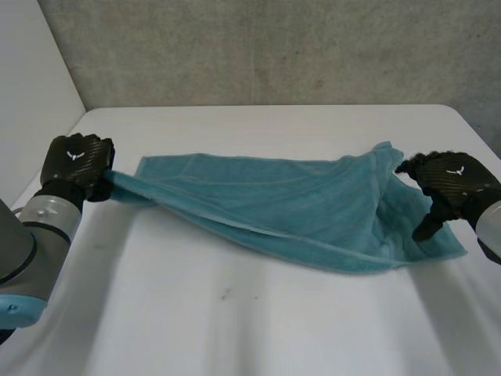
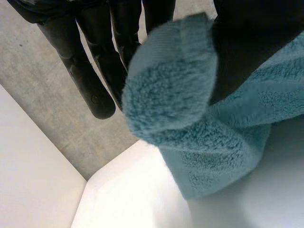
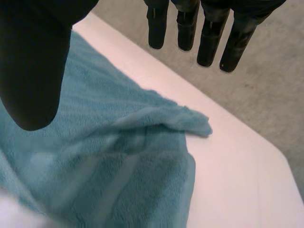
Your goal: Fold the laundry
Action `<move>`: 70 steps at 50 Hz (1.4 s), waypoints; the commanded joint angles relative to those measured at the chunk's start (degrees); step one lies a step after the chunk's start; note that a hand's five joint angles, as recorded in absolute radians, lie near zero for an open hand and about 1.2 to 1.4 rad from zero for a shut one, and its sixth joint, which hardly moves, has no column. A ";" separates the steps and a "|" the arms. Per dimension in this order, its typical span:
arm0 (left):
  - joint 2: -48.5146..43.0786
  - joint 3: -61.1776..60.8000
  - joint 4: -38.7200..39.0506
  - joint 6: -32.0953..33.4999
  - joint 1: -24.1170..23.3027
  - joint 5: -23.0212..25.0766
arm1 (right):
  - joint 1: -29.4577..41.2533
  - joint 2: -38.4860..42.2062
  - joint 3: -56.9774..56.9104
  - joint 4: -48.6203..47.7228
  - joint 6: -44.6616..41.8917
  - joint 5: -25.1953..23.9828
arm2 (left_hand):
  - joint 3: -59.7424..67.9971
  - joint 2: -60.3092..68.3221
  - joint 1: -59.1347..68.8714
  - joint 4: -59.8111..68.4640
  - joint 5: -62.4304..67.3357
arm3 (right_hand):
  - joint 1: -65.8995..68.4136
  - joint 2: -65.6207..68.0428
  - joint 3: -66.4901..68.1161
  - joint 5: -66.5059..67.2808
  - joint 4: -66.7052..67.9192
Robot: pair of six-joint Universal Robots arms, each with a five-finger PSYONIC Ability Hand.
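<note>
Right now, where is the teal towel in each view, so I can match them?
Head view: the towel stretches across the table between the left hand and the right hand.
Left wrist view: the towel's bunched corner is pinched between the left hand's thumb and fingers.
Right wrist view: the towel lies rumpled beneath the open right hand.
Shared landmark: the white table against the grey wall.
</note>
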 commanded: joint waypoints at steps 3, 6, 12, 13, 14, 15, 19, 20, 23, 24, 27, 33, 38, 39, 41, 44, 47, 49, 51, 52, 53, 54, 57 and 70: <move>0.01 -1.03 -0.04 -0.01 -0.57 -0.01 | -4.71 12.46 -10.00 18.37 -13.08 -2.32 | 13.77 11.26 15.76 13.52 16.49 | 15.68 13.68 13.82 13.27 14.14; -0.08 -1.03 -0.04 -0.01 -0.49 -0.01 | -4.71 13.08 -10.01 19.81 -12.48 -2.41 | 13.77 11.26 15.76 13.52 16.49 | 16.19 14.18 14.33 13.77 14.64; -1.13 -0.07 0.14 0.08 0.48 -0.01 | -7.51 13.00 -4.66 12.89 -8.87 -2.76 | 13.77 11.26 15.76 13.52 16.49 | 23.56 21.56 21.71 21.15 22.02; -1.57 0.20 0.14 0.16 0.83 -0.01 | -7.87 12.99 -3.95 11.82 -8.87 -2.85 | 13.77 11.26 15.76 13.52 16.49 | 24.59 22.59 22.73 22.18 23.05; -1.83 0.29 0.14 0.16 1.09 -0.01 | -8.13 12.99 -3.34 10.86 -8.87 -2.85 | 13.77 11.26 15.76 13.52 16.49 | 25.27 23.26 23.41 22.85 23.72; -2.01 0.38 0.14 0.16 1.36 0.07 | -8.31 12.99 -2.81 9.80 -8.87 -2.85 | 13.77 11.26 15.76 13.52 16.49 | 25.77 23.77 23.91 23.36 24.23; -2.36 0.64 0.14 0.16 2.06 0.08 | -8.66 13.17 -1.14 6.11 -9.48 -3.03 | 13.77 11.26 15.76 13.52 16.49 | 28.30 26.29 26.44 25.88 26.76; -2.36 0.64 0.14 0.16 2.06 0.08 | -8.66 13.26 -0.96 5.58 -9.48 -3.03 | 13.77 11.26 15.76 13.52 16.49 | 28.30 26.30 26.44 25.89 26.76; -2.36 0.64 0.14 0.16 2.15 -0.01 | -9.98 13.52 -0.26 3.56 -9.48 -4.17 | 13.77 11.26 15.76 13.52 16.49 | 28.64 26.63 26.78 26.22 27.09; -2.36 0.55 0.14 0.16 2.32 0.07 | -9.98 13.52 -0.26 3.55 -9.48 -4.17 | 13.77 11.26 15.76 13.52 16.49 | 28.64 26.63 26.78 26.22 27.10; -2.36 0.55 0.14 0.16 2.41 0.08 | -10.60 14.75 -0.08 1.18 -9.75 -6.45 | 13.77 11.26 15.76 13.52 16.49 | 30.82 28.81 28.96 28.41 29.28; -2.36 0.55 0.05 0.08 2.59 0.08 | -10.68 15.98 -0.26 0.30 -9.75 -7.51 | 13.77 11.26 15.76 13.52 16.49 | 32.34 30.33 30.48 29.92 30.80; -2.36 0.46 0.05 0.08 2.50 0.08 | -10.51 17.21 -0.61 -0.05 -9.83 -7.51 | 13.77 11.26 15.76 13.52 16.49 | 33.17 31.17 31.32 30.76 31.63; -2.27 0.29 0.05 0.08 2.50 0.08 | -10.51 17.39 -0.61 -0.49 -9.83 -7.51 | 13.77 11.26 15.76 13.52 16.49 | 34.01 32.01 32.15 31.60 32.47; -2.27 0.29 0.05 0.08 2.50 0.08 | -10.51 17.56 -0.61 -1.10 -9.84 -7.51 | 13.77 11.26 15.76 13.52 16.49 | 34.69 32.69 32.83 32.28 33.15; -2.27 0.29 0.05 0.08 2.50 0.08 | -10.51 17.74 -0.78 -2.16 -9.92 -7.51 | 13.77 11.26 15.76 13.52 16.49 | 35.70 33.69 33.84 33.28 34.16; -2.27 0.29 0.05 0.08 2.50 0.08 | -10.51 18.27 -0.87 -2.60 -9.92 -7.42 | 13.77 11.26 15.76 13.52 16.49 | 37.04 35.04 35.18 34.63 35.50; -2.27 0.29 0.05 0.08 2.50 0.08 | -10.51 18.62 -1.13 -2.95 -9.92 -7.42 | 13.77 11.26 15.76 13.52 16.49 | 38.22 36.22 36.36 35.81 36.68; -2.27 0.29 0.05 0.08 2.59 0.08 | -10.51 18.79 -1.22 -3.04 -9.92 -7.42 | 13.77 11.26 15.76 13.52 16.49 | 39.06 37.06 37.21 36.65 37.52; -2.36 0.29 0.05 0.08 2.59 0.08 | -10.51 18.88 -1.31 -3.21 -9.92 -7.33 | 13.77 11.26 15.76 13.52 16.49 | 39.07 37.06 37.21 36.65 37.52; -2.27 0.29 0.05 0.08 2.59 0.08 | -10.51 18.97 -1.40 -3.30 -9.92 -7.33 | 13.77 11.26 15.76 13.52 16.49 | 39.07 37.06 37.21 36.65 37.52; -2.27 0.29 0.05 0.08 2.59 0.08 | -10.51 19.32 -1.49 -3.39 -9.92 -7.16 | 13.77 11.26 15.76 13.52 16.49 | 39.07 37.06 37.21 36.65 37.52; -2.27 0.29 0.05 0.08 2.59 0.08 | -10.42 20.20 -1.84 -3.57 -10.01 -7.07 | 13.77 11.26 15.76 13.52 16.49 | 38.73 36.73 36.87 36.32 37.19; -2.27 0.11 0.05 0.08 2.50 0.08 | -10.24 21.08 -2.72 -4.53 -10.01 -6.89 | 13.77 11.26 15.76 13.52 16.49 | 38.90 36.89 37.04 36.48 37.35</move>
